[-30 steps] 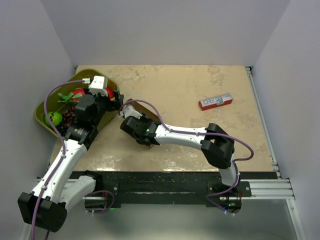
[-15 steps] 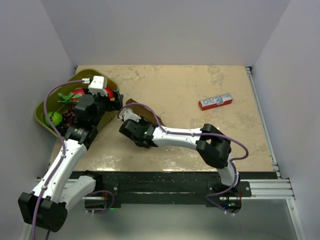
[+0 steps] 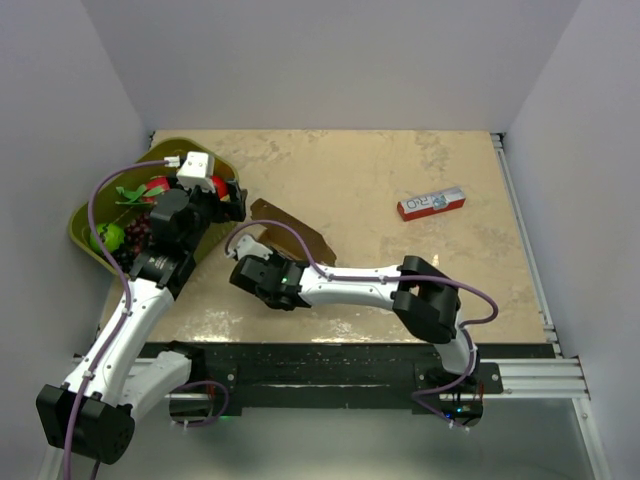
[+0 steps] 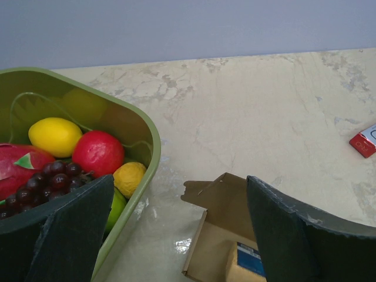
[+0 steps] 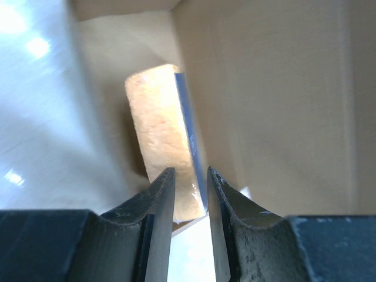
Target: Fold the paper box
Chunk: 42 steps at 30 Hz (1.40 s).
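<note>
The paper box (image 3: 297, 233) is brown cardboard and lies open on the table left of centre, with one flap raised. In the left wrist view the box (image 4: 232, 205) holds a small orange block with a blue label (image 4: 245, 267). My left gripper (image 3: 232, 200) is open and empty above the table, between the basket and the box (image 4: 179, 183). My right gripper (image 3: 258, 268) is low at the box's near left edge. Its fingers (image 5: 158, 217) are almost together (image 5: 191, 171), with a thin gap and nothing seen clamped. The orange block (image 5: 155, 123) and the box's inner wall (image 5: 282, 106) lie just beyond them.
A green basket (image 3: 84, 238) of fruit stands at the left edge, and its rim (image 4: 150, 147) is close to my left gripper. A red-and-white carton (image 3: 431, 203) lies at the right, also seen in the left wrist view (image 4: 365, 141). White walls enclose the table.
My right gripper has drawn back to the left and toward the near edge, uncovering the box's raised flap. The left arm has not moved.
</note>
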Available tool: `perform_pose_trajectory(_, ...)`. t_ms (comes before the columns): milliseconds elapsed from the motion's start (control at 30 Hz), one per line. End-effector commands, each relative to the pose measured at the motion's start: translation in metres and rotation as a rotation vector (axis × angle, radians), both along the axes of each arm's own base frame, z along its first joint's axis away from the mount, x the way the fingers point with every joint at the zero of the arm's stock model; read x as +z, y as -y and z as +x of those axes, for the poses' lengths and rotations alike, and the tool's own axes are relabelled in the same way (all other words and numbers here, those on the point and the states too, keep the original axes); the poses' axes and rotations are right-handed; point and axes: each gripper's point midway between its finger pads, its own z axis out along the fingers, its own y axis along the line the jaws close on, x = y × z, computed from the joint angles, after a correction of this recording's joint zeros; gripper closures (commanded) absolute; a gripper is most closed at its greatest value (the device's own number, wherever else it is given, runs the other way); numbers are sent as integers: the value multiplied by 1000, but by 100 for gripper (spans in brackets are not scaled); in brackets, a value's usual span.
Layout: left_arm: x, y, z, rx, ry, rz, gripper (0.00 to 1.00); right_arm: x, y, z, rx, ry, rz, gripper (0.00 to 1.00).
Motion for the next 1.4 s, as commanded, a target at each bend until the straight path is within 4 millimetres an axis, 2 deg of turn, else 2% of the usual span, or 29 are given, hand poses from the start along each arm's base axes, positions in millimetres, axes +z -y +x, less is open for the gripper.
perform_pose_trajectory(0,13,2,2,-8,47,-22,2,32,-6,-14,7,-32,91,68)
perform_pose_trajectory(167,12,2,2,-8,46,-22,2,47,-11,-15,14,-34,141,68)
perform_pose_trajectory(367,12,2,2,-11,44,-22,2,45,-14,-13,40,-43,133,67)
perform_pose_trajectory(567,12,4,2,-17,43,-24,2,49,-14,2,69,-86,215,62)
perform_pose_trajectory(800,10,4,3,-17,39,-23,2,38,-13,13,107,-162,266,54)
perform_pose_trajectory(1067,8,5,4,-16,31,-26,2,23,-19,6,150,-224,289,46)
perform_pose_trajectory(1367,8,-2,5,19,31,-21,1,-4,-11,15,116,-248,245,44)
